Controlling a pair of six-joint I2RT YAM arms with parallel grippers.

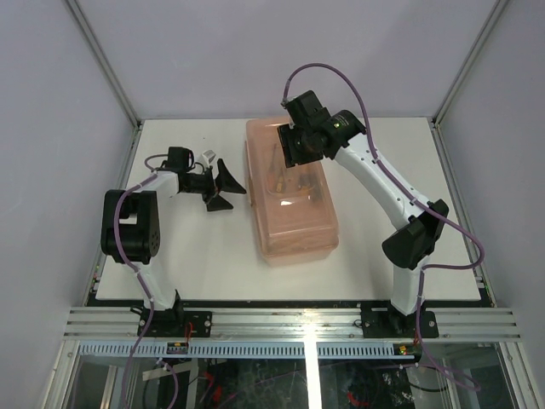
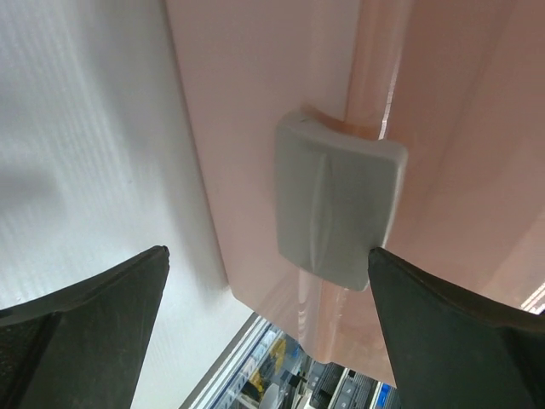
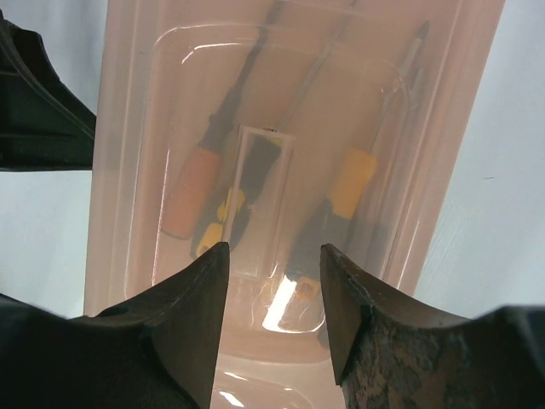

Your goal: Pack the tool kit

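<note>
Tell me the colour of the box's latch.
The latch is light grey, clearest in the left wrist view.

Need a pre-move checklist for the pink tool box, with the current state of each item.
1. Lid down on the translucent pink plastic tool box: ok, it looks closed from the top view.
2. Tools inside: ok, orange-handled screwdriver and yellow-handled screwdriver show through the lid.
3. Left gripper open and lined up with the grey plastic latch: ok, the latch sits ahead of its right fingertip.
4. Latch snapped shut: cannot tell.
5. Right gripper open and empty over the lid: ok.
6. Right gripper pressing on the lid: cannot tell.
</note>
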